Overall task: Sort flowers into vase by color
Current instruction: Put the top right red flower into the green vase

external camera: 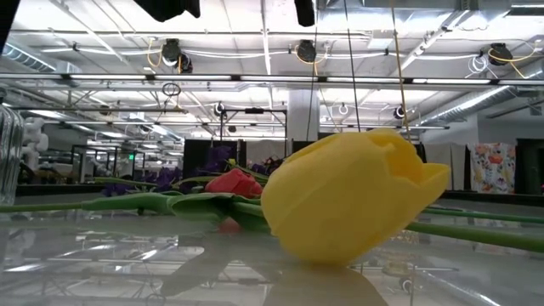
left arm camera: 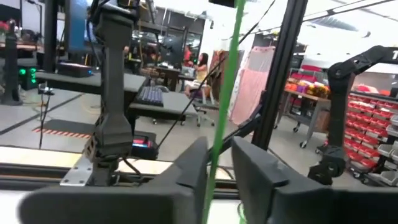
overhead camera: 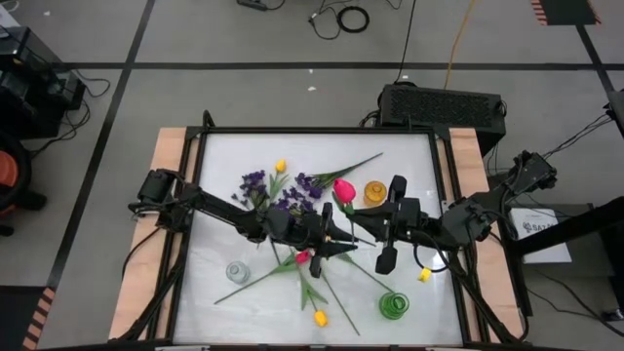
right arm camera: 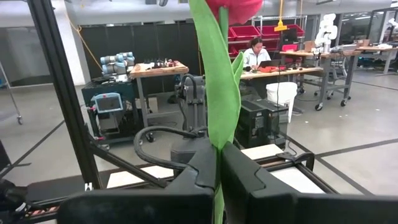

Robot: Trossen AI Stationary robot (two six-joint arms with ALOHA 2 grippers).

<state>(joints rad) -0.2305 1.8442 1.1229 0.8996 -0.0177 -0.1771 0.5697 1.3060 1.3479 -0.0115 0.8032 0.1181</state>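
Yellow tulip (external camera: 344,200) fills the centre of the low view, lying on the white table (external camera: 127,272) with a red tulip (external camera: 234,183) behind it among green stems. Mid-frame in the overhead view, the left gripper (overhead camera: 336,240) has its fingers (left arm camera: 186,180) narrowed around a thin green stem (left arm camera: 222,106), and the right gripper (overhead camera: 359,216) is clamped on a pink-red tulip (overhead camera: 343,190) by its stem, held upright. Purple sprigs (overhead camera: 268,190) lie toward the upper left of the table, and a green vase (overhead camera: 394,306) stands lower right.

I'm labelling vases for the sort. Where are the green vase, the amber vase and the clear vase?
green vase (overhead camera: 394,306), high view, on its rim.
amber vase (overhead camera: 374,192), high view, on its rim.
clear vase (overhead camera: 238,271), high view, on its rim.
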